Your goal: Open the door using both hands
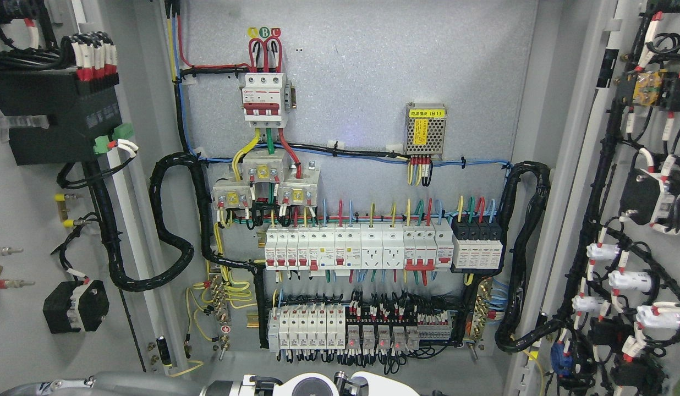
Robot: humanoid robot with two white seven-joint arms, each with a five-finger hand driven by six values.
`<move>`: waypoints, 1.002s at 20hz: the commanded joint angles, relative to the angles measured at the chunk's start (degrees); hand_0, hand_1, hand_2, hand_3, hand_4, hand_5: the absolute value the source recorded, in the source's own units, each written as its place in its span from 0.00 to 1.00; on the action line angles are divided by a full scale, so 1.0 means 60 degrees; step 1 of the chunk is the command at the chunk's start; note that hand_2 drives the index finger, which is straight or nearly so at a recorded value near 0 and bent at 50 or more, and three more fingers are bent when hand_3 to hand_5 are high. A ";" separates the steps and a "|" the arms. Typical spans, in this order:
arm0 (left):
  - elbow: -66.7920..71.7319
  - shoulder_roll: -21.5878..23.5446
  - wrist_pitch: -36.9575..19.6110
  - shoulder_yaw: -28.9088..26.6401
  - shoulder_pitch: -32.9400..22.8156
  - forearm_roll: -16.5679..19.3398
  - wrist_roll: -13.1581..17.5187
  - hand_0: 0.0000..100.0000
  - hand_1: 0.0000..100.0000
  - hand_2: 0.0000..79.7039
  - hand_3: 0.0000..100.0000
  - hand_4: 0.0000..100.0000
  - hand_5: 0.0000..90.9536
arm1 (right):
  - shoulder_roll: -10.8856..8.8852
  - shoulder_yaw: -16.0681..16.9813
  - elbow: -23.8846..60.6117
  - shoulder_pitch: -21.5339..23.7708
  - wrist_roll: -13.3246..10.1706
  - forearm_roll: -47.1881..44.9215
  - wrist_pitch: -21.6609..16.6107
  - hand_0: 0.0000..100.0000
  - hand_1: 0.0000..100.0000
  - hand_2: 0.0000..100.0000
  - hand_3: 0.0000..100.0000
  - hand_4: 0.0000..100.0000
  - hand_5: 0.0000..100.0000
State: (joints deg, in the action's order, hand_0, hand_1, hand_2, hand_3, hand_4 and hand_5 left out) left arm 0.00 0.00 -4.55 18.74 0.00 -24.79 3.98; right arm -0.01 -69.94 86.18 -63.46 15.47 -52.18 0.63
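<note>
The cabinet stands wide open. Its left door [37, 220] is swung out at the picture's left, its inner face carrying a black module and wired parts. The right door [637, 220] is swung out at the right, covered in black cable looms and white connectors. Between them the back panel [373, 82] shows rows of breakers [356, 250] and relays [345, 330]. My right arm [98, 382] lies along the bottom edge from white and black parts [318, 385] at the bottom middle, ending in the grey hand at the lower left, below the cabinet. The left arm is out of view.
A thick black cable loom [169, 231] loops from the left door hinge side into the cabinet. Another loom [524, 253] loops at the right hinge side. A red three-pole main breaker [264, 96] and a small power supply [425, 129] sit high on the panel.
</note>
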 commanded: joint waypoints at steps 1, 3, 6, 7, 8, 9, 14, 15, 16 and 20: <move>-0.0263 0.0191 -0.0004 -0.0003 0.0220 0.0000 -0.0003 0.30 0.00 0.04 0.03 0.04 0.00 | 0.0001 0.1048 0.0064 0.0425 -0.0322 0.0127 0.0026 0.22 0.00 0.00 0.00 0.00 0.00; -0.0263 0.0191 0.0011 -0.0003 0.0220 0.0000 -0.0003 0.30 0.00 0.04 0.03 0.04 0.00 | 0.0001 0.1736 0.0269 0.0819 -0.0382 0.0141 0.0012 0.22 0.00 0.00 0.00 0.00 0.00; -0.0263 0.0205 0.0011 -0.0003 0.0264 0.0000 0.0011 0.30 0.00 0.04 0.03 0.04 0.00 | -0.0056 0.2528 0.0839 0.1580 -0.0382 0.0403 -0.0003 0.22 0.00 0.00 0.00 0.00 0.00; -0.0263 0.0206 -0.0004 -0.0003 0.0278 0.0000 -0.0003 0.30 0.00 0.04 0.03 0.04 0.00 | -0.0159 0.2719 0.1001 0.1931 -0.0382 0.0739 -0.0018 0.22 0.00 0.00 0.00 0.00 0.00; -0.0263 0.0191 0.0011 -0.0003 0.0307 0.0000 -0.0003 0.30 0.00 0.04 0.03 0.04 0.00 | -0.0189 0.2851 0.1205 0.2254 -0.0353 0.1003 -0.0032 0.22 0.00 0.00 0.00 0.00 0.00; -0.0263 0.0191 0.0011 -0.0003 0.0322 0.0000 -0.0003 0.30 0.00 0.04 0.03 0.04 0.00 | -0.0189 0.3026 0.1425 0.2692 -0.0323 0.1194 -0.0033 0.22 0.00 0.00 0.00 0.00 0.00; -0.0263 0.0176 0.0011 -0.0003 0.0322 0.0000 -0.0003 0.30 0.00 0.03 0.03 0.04 0.00 | -0.0174 0.3978 0.2173 0.4612 -0.0265 0.2043 -0.0484 0.22 0.00 0.00 0.00 0.00 0.00; -0.0263 0.0176 0.0011 -0.0003 0.0322 0.0000 -0.0003 0.30 0.00 0.03 0.03 0.04 0.00 | -0.0189 0.4125 0.2218 0.4876 -0.0250 0.2481 -0.0878 0.22 0.00 0.00 0.00 0.00 0.00; -0.0263 0.0176 0.0011 -0.0003 0.0322 0.0000 -0.0003 0.30 0.00 0.03 0.03 0.04 0.00 | -0.0247 0.4315 0.2218 0.5140 -0.0264 0.2920 -0.1274 0.22 0.00 0.00 0.00 0.00 0.00; -0.0263 0.0176 0.0011 -0.0003 0.0322 0.0000 0.0011 0.30 0.00 0.03 0.03 0.04 0.00 | -0.0452 0.5004 0.2233 0.6778 -0.0352 0.4386 -0.2110 0.22 0.00 0.00 0.00 0.00 0.00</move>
State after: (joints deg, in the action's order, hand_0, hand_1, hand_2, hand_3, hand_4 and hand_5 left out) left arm 0.00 0.00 -4.50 18.72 0.00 -24.79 3.90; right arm -0.27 -51.17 94.98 -35.14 13.82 -35.91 -8.75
